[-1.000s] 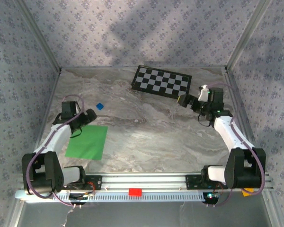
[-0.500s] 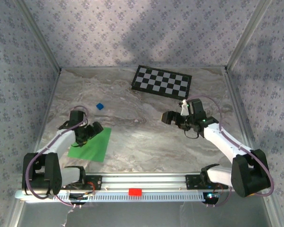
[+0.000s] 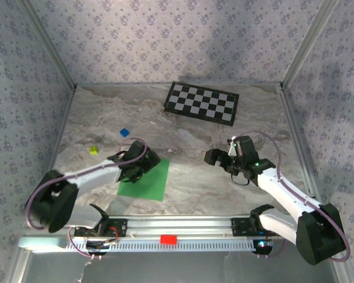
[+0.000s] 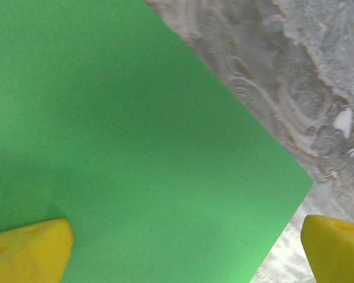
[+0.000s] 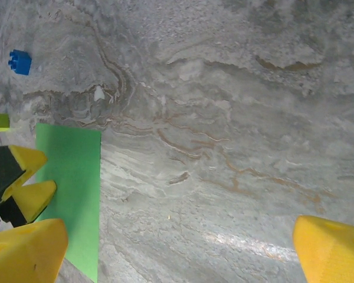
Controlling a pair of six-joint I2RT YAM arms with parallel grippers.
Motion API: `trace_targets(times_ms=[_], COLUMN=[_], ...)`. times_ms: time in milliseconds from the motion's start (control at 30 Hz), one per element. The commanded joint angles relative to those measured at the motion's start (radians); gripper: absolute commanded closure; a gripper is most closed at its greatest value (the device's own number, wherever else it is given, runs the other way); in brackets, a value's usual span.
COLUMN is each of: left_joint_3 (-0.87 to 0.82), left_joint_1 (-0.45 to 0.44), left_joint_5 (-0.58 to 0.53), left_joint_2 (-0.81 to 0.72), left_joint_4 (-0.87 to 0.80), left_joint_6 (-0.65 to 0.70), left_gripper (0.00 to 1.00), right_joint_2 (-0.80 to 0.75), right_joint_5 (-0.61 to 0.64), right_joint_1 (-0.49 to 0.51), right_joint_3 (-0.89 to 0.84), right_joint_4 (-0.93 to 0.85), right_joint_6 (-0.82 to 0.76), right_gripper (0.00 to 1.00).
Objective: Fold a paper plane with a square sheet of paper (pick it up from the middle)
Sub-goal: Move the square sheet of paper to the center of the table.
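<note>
2 grippers, both jaws apart
We saw the left gripper hovering over the square sheet of paper, the right gripper nearby.

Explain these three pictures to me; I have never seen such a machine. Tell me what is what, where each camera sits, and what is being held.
You see a left robot arm and a right robot arm, bolted at the near edge of a marbled table. Each ends in a two-finger pincer with yellow fingertips.

The wide picture comes from a fixed camera above and behind the arms. The other two come from small cameras on the wrists, looking down past each arm's own fingers.

On the table lie a green square sheet of paper, a black-and-white checkerboard, a tiny blue block and a tiny yellow-green block.

The left pincer is over the sheet, wide open. The right pincer is over bare table, also open. Neither holds anything.
</note>
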Motion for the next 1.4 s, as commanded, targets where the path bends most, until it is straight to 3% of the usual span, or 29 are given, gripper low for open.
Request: trace_targets(times_ms=[0,100,167,333,567,900,1100,1367], left_joint_3=[0.086,0.162,0.215,0.258,0.179,0.174,0.180,0.303], left_joint_1=[-0.040,-0.076,-0.077,-0.067,-0.009,-0.016,-0.044,-0.105], left_joint_5=[0.005,0.009,-0.021,-0.107,0.060,0.117,0.128,0.113], left_joint_2=[0.111,0.155,0.148,0.058,0.009,0.111,0.175,0.305], left_joint_4=[0.033,0.032,-0.057,-0.270,-0.244,-0.210,-0.160,-0.166], left_joint_6=[-0.116,-0.093,-0.033,0.208,0.398,0.348,0.283,0.256], left_gripper=[0.00,0.00,0.00,0.00,0.00,0.00,0.00,0.00], right_joint_2=[-0.035,-0.046,-0.049,-0.045,-0.039,-0.027,-0.002,-0.043], right_joint_5=[0.038,0.032,0.028,-0.027,-0.015,0.042,0.142,0.224], right_joint_1=[0.008,0.009,0.011,0.029,0.082,0.110,0.097,0.076], right_joint_3=[-0.022,-0.027,-0.023,-0.004,0.010,0.025,0.039,-0.005], right_joint_4=[-0.018,-0.017,-0.025,-0.034,-0.025,-0.012,-0.038,0.001], right_joint_6=[0.044,0.049,0.061,0.040,0.047,0.038,0.050,0.096], right_gripper=[0.00,0.00,0.00,0.00,0.00,0.00,0.00,0.00])
